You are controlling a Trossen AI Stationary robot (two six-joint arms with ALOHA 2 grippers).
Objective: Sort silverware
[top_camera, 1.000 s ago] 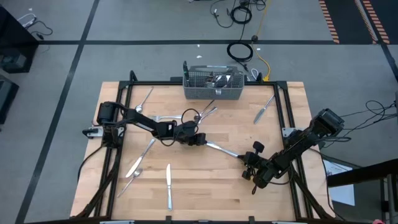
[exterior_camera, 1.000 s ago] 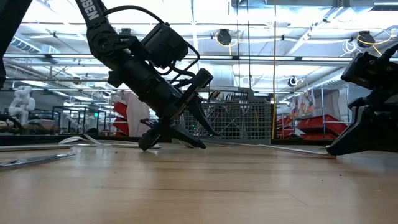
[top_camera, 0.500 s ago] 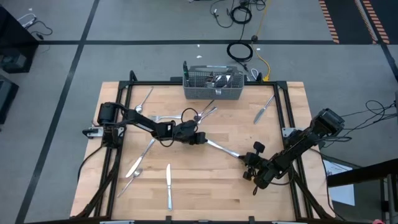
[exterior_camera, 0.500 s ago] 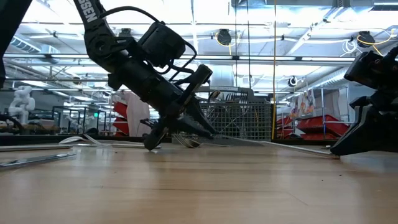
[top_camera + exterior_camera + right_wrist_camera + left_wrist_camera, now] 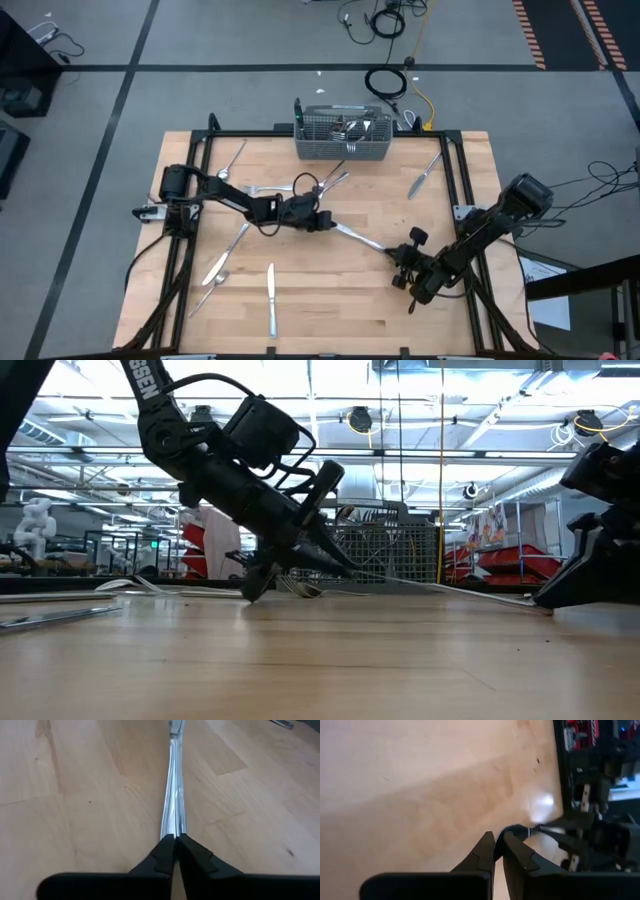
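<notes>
Loose silverware (image 5: 270, 298) lies scattered across the wooden tabletop (image 5: 330, 295). Toward 4 o'clock, the right end effector (image 5: 397, 252) is clenched on a fork (image 5: 358, 238). At centre, the left end effector (image 5: 326, 222) pinches that fork's other end. A mesh basket (image 5: 343, 135) sits at 12 o'clock.

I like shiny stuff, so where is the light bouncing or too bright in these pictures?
Left wrist view: a white glare spot on the wooden table. Right wrist view: the utensil handle gleams in bright streaks, pinched by the right gripper. Low view: the ceiling lights wash out white, leaving the left arm dark against them.
</notes>
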